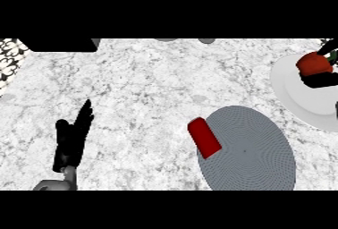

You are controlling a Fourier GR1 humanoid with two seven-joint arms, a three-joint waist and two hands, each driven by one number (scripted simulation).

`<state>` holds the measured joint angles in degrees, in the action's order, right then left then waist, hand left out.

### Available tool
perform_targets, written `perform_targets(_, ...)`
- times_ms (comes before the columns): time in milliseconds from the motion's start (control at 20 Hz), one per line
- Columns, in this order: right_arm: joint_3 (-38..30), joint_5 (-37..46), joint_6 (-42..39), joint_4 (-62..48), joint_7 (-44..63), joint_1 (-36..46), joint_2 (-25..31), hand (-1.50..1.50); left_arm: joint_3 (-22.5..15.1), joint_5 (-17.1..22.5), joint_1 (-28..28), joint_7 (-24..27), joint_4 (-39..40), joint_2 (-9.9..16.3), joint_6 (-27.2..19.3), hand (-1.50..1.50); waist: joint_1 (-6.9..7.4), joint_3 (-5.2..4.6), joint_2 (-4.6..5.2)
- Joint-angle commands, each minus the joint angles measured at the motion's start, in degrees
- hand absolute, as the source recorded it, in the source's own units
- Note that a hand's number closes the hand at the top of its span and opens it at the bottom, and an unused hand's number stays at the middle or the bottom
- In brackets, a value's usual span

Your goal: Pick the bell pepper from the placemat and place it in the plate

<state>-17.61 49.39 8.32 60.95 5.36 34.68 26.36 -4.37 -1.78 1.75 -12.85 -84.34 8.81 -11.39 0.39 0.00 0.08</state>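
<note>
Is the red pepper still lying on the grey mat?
No, the bell pepper is over the white plate, held in the right hand.

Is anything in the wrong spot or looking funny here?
One thing: a red block lies tilted on the left edge of the grey placemat, partly hanging over the counter. The bell pepper is over the white plate, in the right hand. The left hand rests open at lower left.

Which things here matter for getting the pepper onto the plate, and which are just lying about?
For the job:
pepper, held over the plate
plate
placemat
right hand, curled round the pepper

Lying about:
red block at the placemat's left edge
left hand, open, resting
</note>
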Motion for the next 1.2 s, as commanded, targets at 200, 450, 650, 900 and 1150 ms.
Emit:
perform_targets(200,-5.34,-1.52,2.39,-23.91,-11.06,7.71,9.86,1.5,0.55,0.63,0.06,0.82,0.34,-0.76,1.51,0.0,0.87,0.06,0.35)
perform_targets(450,-3.9,1.2,2.37,-35.56,-12.63,9.47,10.3,1.5,1.41,-0.26,0.95,1.9,1.34,0.38,1.74,0.0,1.57,0.1,0.72)
perform_targets(650,-5.05,0.13,-4.03,-42.56,-16.48,11.99,14.57,1.5,0.84,-0.23,2.05,-0.49,-0.15,0.01,1.92,0.0,2.03,0.17,0.85)
perform_targets(900,-3.29,1.96,-8.99,-48.53,-15.66,11.54,13.61,-1.5,0.58,-0.46,2.33,2.9,3.55,-1.19,2.13,0.0,2.55,0.19,1.3)
perform_targets(1150,-4.23,0.54,-12.9,-49.75,-24.81,12.42,15.76,-1.5,2.05,0.75,2.93,-1.81,-0.73,1.49,3.85,0.0,2.5,0.26,1.01)
